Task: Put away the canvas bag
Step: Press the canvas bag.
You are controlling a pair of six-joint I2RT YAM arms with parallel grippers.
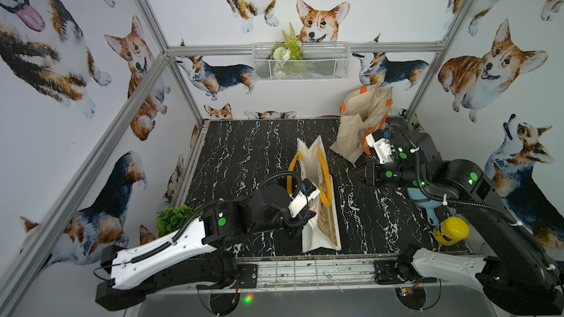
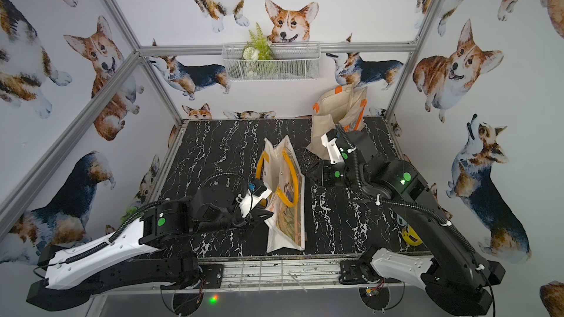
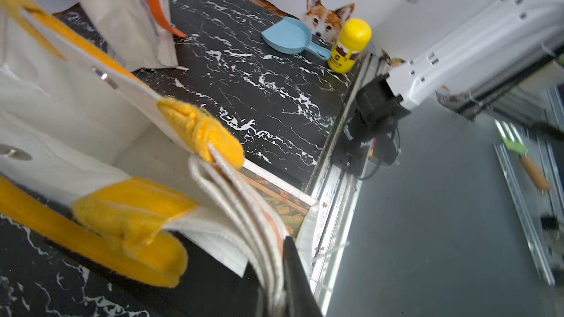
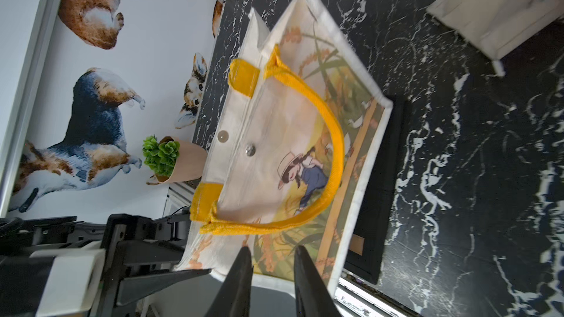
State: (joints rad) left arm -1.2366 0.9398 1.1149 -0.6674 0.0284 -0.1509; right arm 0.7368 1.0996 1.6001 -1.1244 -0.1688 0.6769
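left gripper clamped on the six o'clock end fold of the cream canvas tote with yellow handles, standing mid-table. right gripper open and empty at three o'clock. risk: that thin pinch slips and the tote flops, or the right jaws snag the drooping handle.

You will find no lettering here that can be read. The yellow bottle carries a brown label with print on it (too blurred to make out), and the canvas bag bears only a picture of a girl in a hat.
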